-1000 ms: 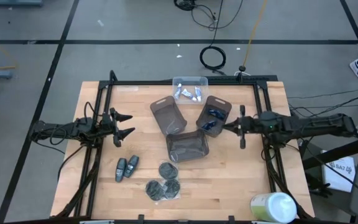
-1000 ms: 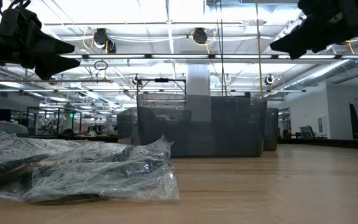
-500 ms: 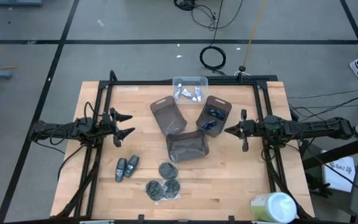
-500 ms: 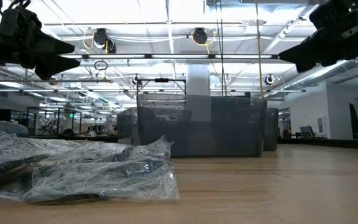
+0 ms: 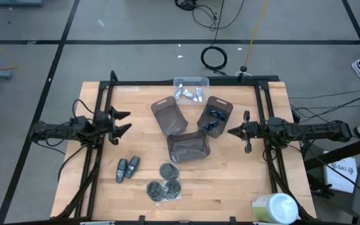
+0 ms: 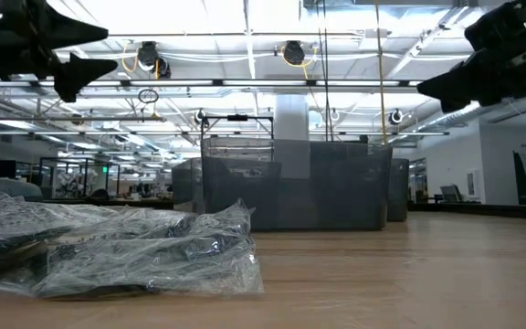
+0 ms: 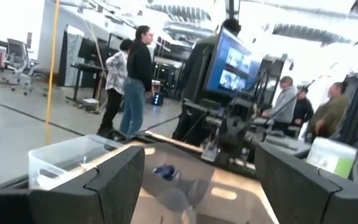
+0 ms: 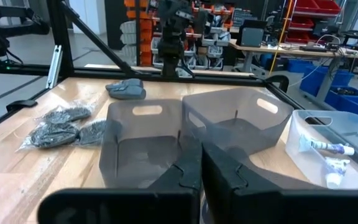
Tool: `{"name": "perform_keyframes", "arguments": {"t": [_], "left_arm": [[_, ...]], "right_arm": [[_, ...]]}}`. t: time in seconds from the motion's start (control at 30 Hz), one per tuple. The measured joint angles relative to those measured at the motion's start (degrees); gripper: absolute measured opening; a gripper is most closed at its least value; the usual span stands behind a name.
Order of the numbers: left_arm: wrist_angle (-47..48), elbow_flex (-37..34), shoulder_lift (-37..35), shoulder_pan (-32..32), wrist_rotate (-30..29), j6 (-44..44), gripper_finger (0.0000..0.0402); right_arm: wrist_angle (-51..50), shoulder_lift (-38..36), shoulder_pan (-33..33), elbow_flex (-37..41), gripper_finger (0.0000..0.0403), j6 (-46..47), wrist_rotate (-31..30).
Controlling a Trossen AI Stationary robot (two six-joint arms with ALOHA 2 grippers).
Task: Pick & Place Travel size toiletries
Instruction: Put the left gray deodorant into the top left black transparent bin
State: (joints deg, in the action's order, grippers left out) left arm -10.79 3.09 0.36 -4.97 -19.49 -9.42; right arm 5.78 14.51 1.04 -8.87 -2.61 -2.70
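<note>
The two grey-blue oval sticks [image 5: 127, 167] lie loose on the wood near my left side, the bagged dark discs [image 5: 164, 185] just beside them toward the table's front edge. The white tubes [image 5: 189, 95] already sit in the clear tray [image 5: 191, 82], the dark-blue mini bottles [image 5: 212, 119] in a smoky-grey tray [image 5: 215, 115]. I judge I am between picks: sticks next, which calls for lowering and lining up over one. My left gripper [image 5: 119, 121] hovers, fingers spread, near the sticks. My right gripper [image 5: 231, 132], fingers pressed together and empty, hangs just beside the bottles' tray.
</note>
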Motion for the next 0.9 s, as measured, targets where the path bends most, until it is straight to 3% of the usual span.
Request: {"name": "perform_keyframes", "arguments": {"t": [0.9], "left_arm": [[3.5, 0.0, 0.0, 0.0, 0.0, -1.3, 0.0296]], "right_arm": [[-0.5, -7.8, 0.0, 3.6, 0.0, 0.4, 3.0]]}}
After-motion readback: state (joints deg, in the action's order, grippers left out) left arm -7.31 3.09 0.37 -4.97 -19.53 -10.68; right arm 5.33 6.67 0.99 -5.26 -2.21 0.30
